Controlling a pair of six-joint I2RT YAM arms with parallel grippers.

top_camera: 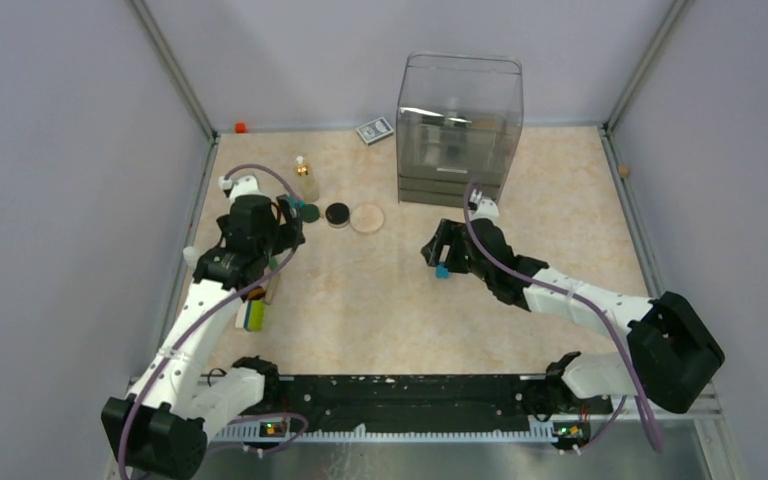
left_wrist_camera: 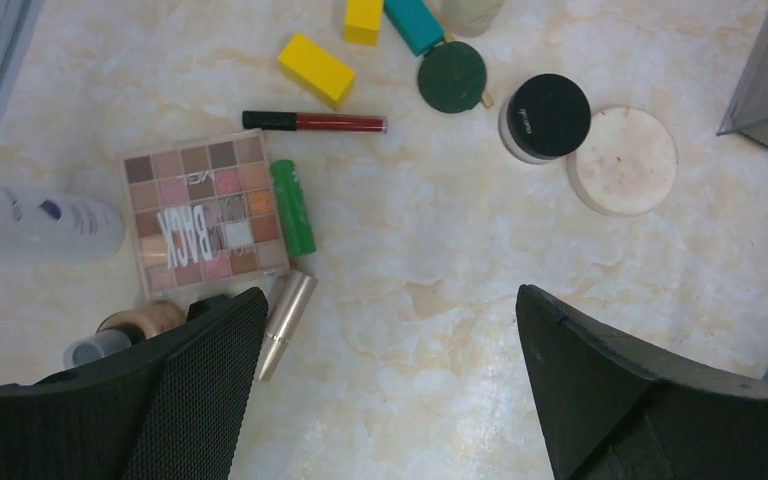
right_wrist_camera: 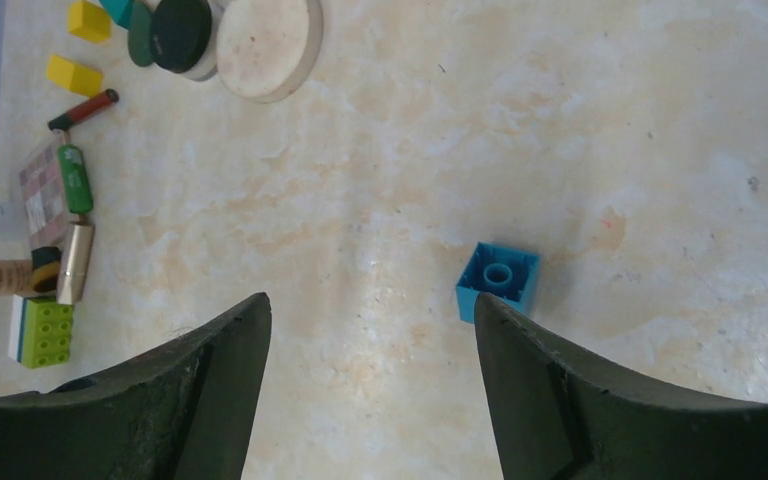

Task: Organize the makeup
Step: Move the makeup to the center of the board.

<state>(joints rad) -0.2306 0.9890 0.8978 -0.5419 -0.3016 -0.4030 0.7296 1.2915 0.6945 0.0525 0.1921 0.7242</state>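
Fingers [left_wrist_camera: 210, 380] on the left gripper [left_wrist_camera: 390, 300] and right gripper [right_wrist_camera: 370, 305] both gape wide, holding nothing. Sorting looks barely started: the makeup [top_camera: 338, 213], like the checkered palette [left_wrist_camera: 203, 212] and beige disc [left_wrist_camera: 622, 160], lies loose on the left side.

Marbled beige table [top_camera: 390, 300], eyeshadow palette [left_wrist_camera: 203, 213], beige disc [left_wrist_camera: 621, 160], blue cube [right_wrist_camera: 498, 280]

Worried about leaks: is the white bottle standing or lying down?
Standing: the white bottle is upright on the table beside the eyeshadow palette.

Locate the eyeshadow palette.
Left wrist view, left side: the eyeshadow palette lies flat between the white bottle and the green tube.
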